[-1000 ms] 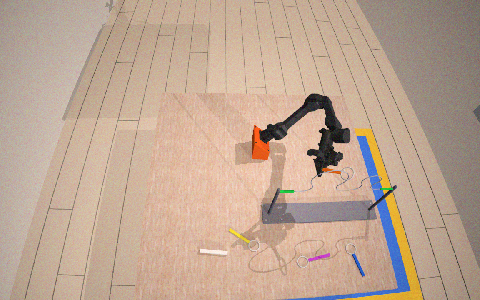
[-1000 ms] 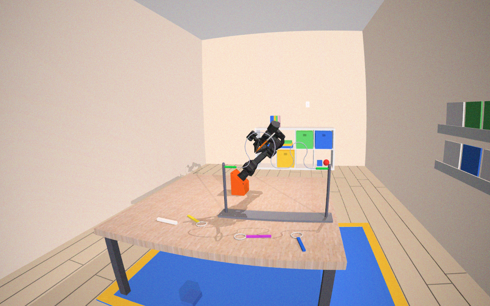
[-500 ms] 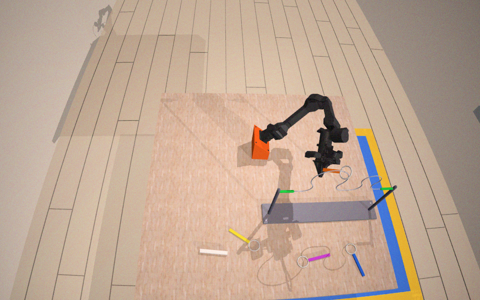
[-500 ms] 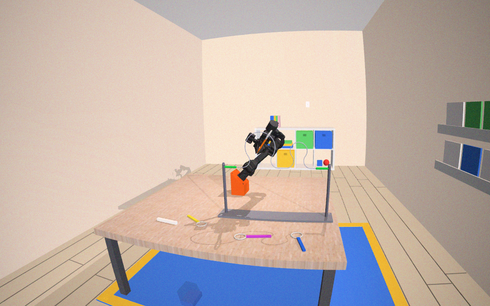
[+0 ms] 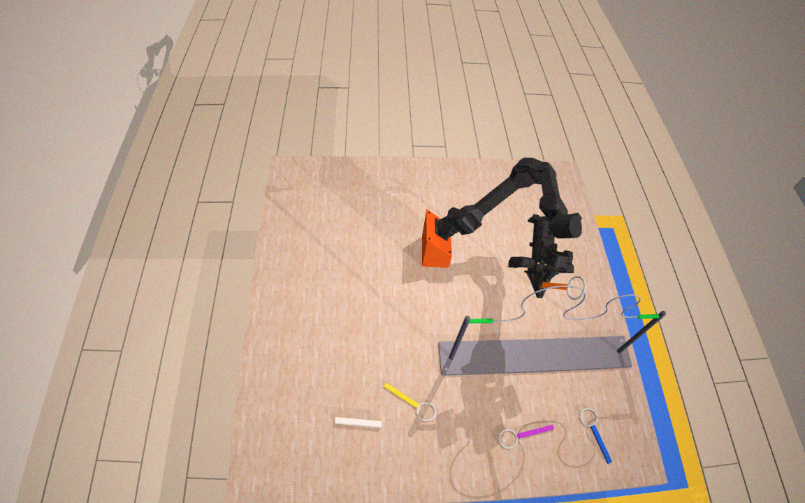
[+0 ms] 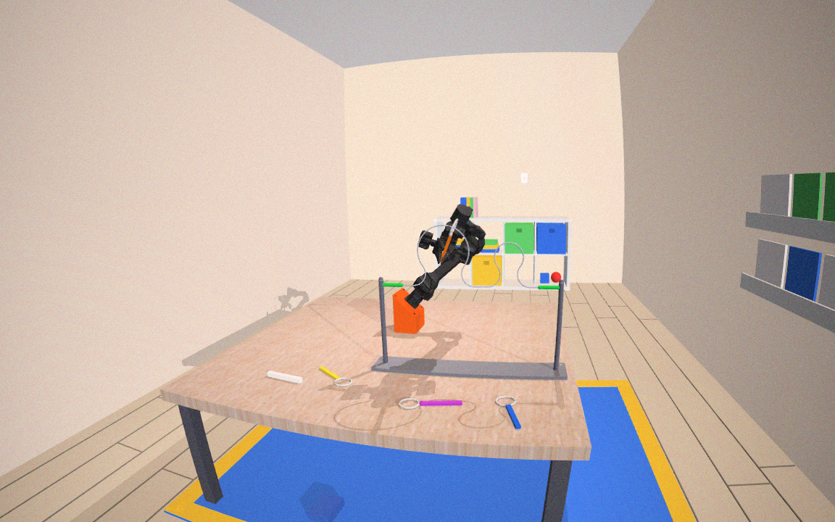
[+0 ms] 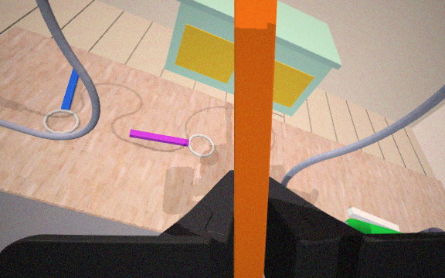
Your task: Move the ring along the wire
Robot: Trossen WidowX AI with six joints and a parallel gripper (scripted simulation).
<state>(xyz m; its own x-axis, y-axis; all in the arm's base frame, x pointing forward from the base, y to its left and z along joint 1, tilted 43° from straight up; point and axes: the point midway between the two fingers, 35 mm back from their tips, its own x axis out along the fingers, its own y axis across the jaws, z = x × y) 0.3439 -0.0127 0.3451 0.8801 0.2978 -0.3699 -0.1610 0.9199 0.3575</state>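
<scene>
My gripper [image 5: 540,293] [image 6: 441,259] [image 7: 244,180] is shut on the orange handle [image 5: 555,286] [image 6: 447,248] [image 7: 254,96]. The ring [image 5: 575,276] [image 6: 454,227] is around the upper right part of the wire's tall left loop, seen nearly edge-on in the exterior view; it is out of the wrist view. The grey wire [image 5: 587,318] [image 6: 418,254] [image 7: 96,108] passes close by the fingers; I cannot tell if anything touches it. The left green part [image 5: 480,321] [image 6: 392,285] is beside the left post [image 5: 459,337] [image 6: 383,324]. The right green part [image 5: 648,316] [image 6: 549,287] is beside the right post [image 5: 641,331] [image 6: 559,324].
The posts stand on a grey base plate [image 5: 537,359] [image 6: 472,370]. A yellow-handled ring [image 5: 400,395] [image 6: 330,373], a magenta one [image 5: 535,431] [image 6: 440,403] [image 7: 158,137], a blue one [image 5: 600,443] [image 6: 512,416] [image 7: 69,94] and a white bar [image 5: 358,423] [image 6: 284,376] lie on the table.
</scene>
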